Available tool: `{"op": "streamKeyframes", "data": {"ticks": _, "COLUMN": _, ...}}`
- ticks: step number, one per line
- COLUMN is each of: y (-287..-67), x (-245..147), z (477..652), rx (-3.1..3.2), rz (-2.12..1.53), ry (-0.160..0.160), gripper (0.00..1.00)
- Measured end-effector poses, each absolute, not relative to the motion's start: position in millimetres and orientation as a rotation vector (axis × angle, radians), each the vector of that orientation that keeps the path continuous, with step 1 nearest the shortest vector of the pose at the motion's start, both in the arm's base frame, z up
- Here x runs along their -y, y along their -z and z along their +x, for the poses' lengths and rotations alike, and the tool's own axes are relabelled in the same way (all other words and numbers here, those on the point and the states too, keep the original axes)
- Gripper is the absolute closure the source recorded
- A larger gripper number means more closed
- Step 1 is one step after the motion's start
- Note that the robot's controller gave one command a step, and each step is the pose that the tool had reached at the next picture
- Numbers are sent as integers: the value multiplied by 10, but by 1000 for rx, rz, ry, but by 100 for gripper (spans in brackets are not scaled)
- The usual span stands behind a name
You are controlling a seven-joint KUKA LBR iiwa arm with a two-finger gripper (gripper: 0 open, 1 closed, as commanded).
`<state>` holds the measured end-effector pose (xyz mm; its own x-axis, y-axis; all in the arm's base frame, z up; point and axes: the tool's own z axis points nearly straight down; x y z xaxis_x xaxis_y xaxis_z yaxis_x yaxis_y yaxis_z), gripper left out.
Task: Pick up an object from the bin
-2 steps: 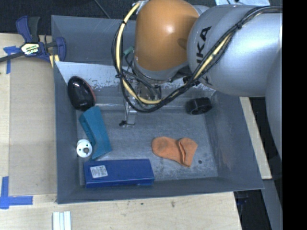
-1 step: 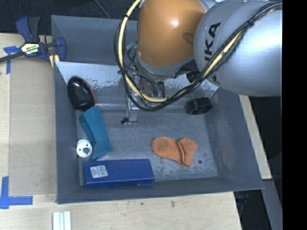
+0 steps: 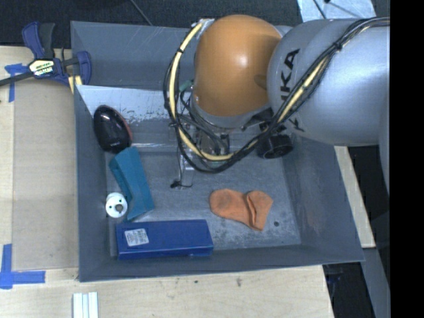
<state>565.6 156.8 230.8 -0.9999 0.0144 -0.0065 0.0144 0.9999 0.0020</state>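
Inspector: Gripper (image 3: 183, 177) position?

Clerk: Low in the middle of the bin (image 3: 311, 197), under the arm's orange cover (image 3: 232, 65) and yellow cables (image 3: 173, 85). Its tip stands over bare grey floor.

Inspector: Open or closed?

Clerk: Cannot tell; from this angle the tip reads as one narrow dark shape. Whether it has hold of anything cannot be told either.

Inspector: Nearest items?

Clerk: Teal pad (image 3: 132, 181) to its left, lying slantwise. Orange rag (image 3: 242, 207) to its lower right, crumpled on the floor. The gripper sits between the two, apart from both (somewhat closer to the pad).

Inspector: Remainder?

Clerk: Blue box (image 3: 165, 238) with a white label, flat along the near wall, below the pad. White knob (image 3: 116, 205) against the pad's lower left edge. Black mouse (image 3: 111, 128) in the far-left corner, just above the pad's upper end.
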Motion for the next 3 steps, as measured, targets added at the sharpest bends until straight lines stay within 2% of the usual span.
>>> {"op": "streamKeyframes", "data": {"ticks": 1, "y": -2131, "x": -1472, "z": 5617, "rx": -3132, "rz": 258, "ry": 0, "gripper": 0}}
{"op": "streamKeyframes", "data": {"ticks": 2, "y": -1976, "x": -1138, "z": 5541, "rx": -3137, "rz": 73, "ry": -2, "gripper": 0}}
{"op": "streamKeyframes", "data": {"ticks": 3, "y": -1835, "x": -929, "z": 5568, "rx": -3140, "rz": -63, "ry": 1, "gripper": 0}}
